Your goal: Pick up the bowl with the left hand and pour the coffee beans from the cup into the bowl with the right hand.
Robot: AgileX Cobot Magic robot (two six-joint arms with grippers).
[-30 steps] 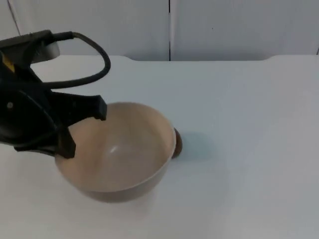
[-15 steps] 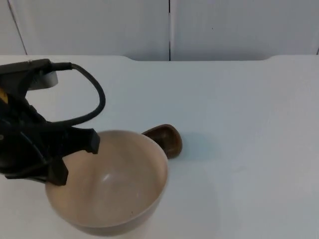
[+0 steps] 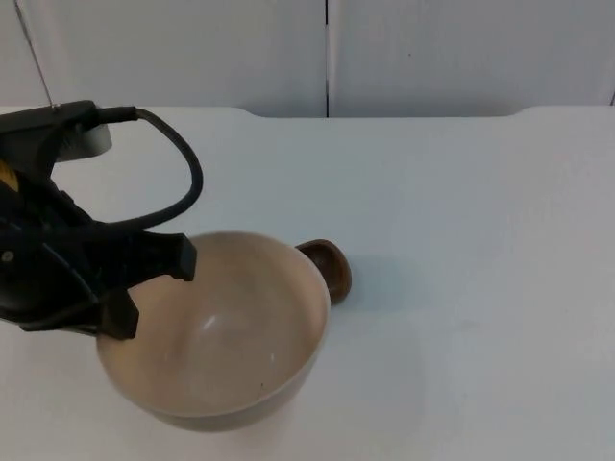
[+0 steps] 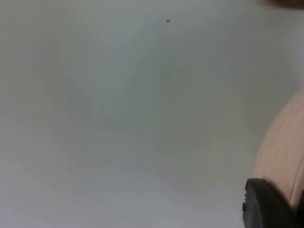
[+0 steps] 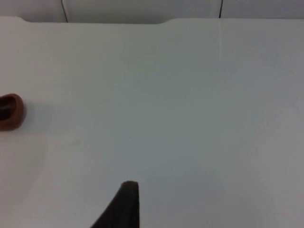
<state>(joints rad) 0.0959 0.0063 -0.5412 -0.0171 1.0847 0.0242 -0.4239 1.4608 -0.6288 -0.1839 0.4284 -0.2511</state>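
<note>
Since a second ago our left tool (image 3: 144,288) has carried the bowl (image 3: 216,331) nearer us, clamped on its rim; it seems tilted, and could slip or strike the cup (image 3: 330,269). The right tool's state we cannot tell.

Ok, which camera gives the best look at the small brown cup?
The right wrist view: the cup stands alone on the table, unobstructed. In the top view the bowl, clamped by the left gripper, hides part of it.

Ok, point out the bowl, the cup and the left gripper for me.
bowl (image 3: 226,336): top view, inner wall.
cup (image 3: 330,268): top view, brown side past the bowl's rim.
left gripper (image 3: 154,284): top view, between fingertips, at the bowl's rim.
</note>
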